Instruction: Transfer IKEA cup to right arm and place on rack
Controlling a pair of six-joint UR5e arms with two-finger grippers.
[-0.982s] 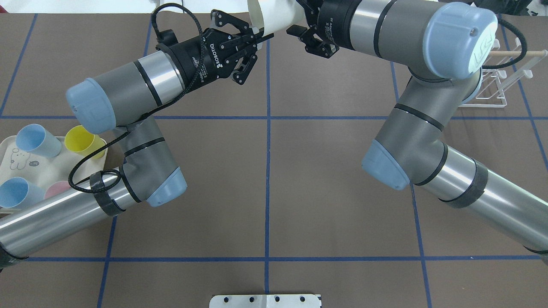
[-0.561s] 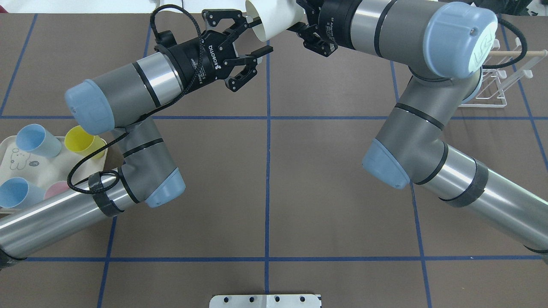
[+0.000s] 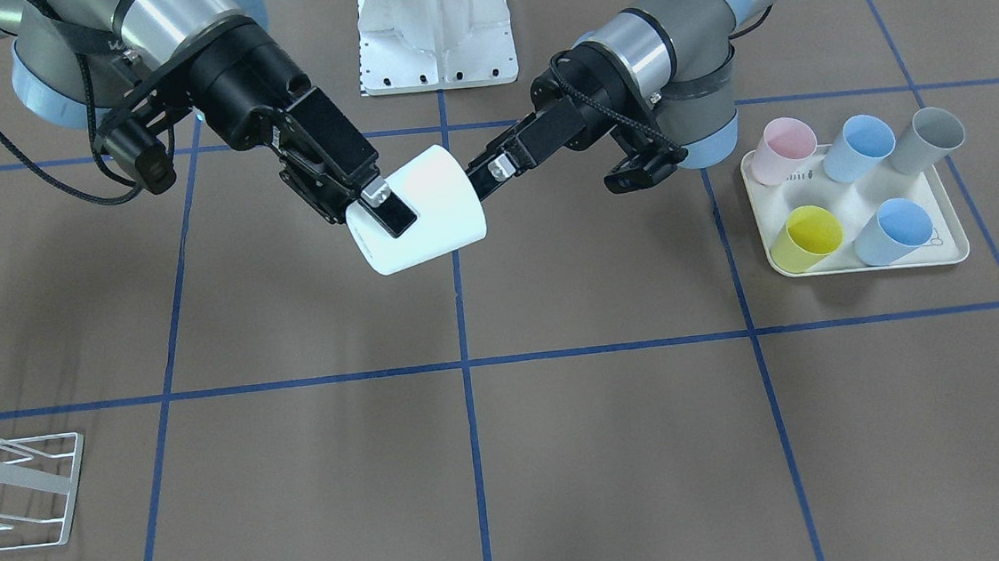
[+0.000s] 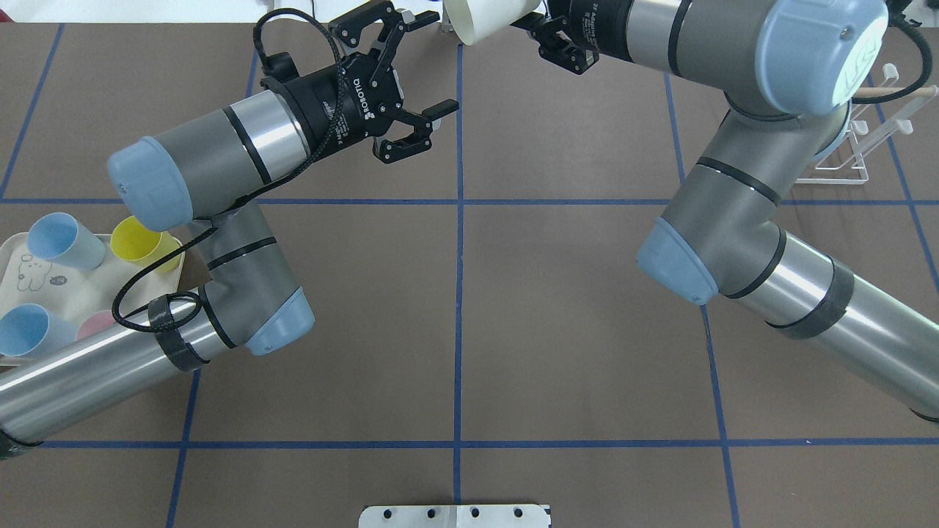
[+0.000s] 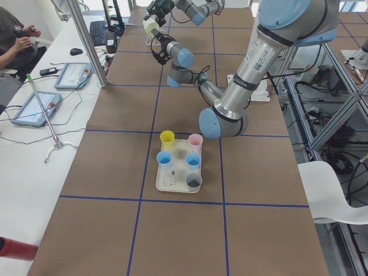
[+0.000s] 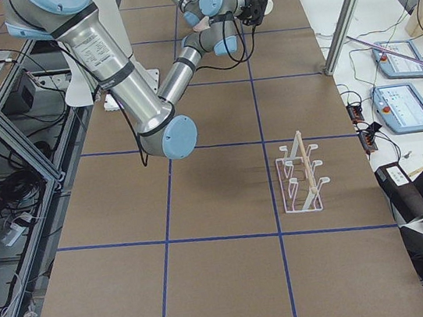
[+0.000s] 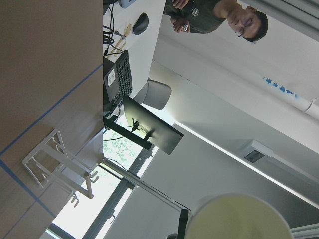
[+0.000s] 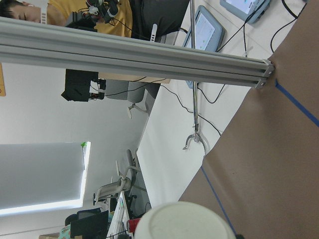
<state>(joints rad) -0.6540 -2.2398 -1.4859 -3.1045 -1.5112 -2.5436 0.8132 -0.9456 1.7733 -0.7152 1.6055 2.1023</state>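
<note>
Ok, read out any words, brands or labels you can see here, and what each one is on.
"ROBOTIQ": white, on the left gripper's black body.
"UR": logo on the right arm's light-blue joint cap.
Smaller white print on the left gripper and the right gripper: too blurred to read.
Marks printed on the tray: too small to read.
White cup: no text visible.

White cup (image 3: 428, 219), blue-gridded brown table (image 3: 620, 449), cream rabbit-print tray (image 4: 77, 290)
</note>
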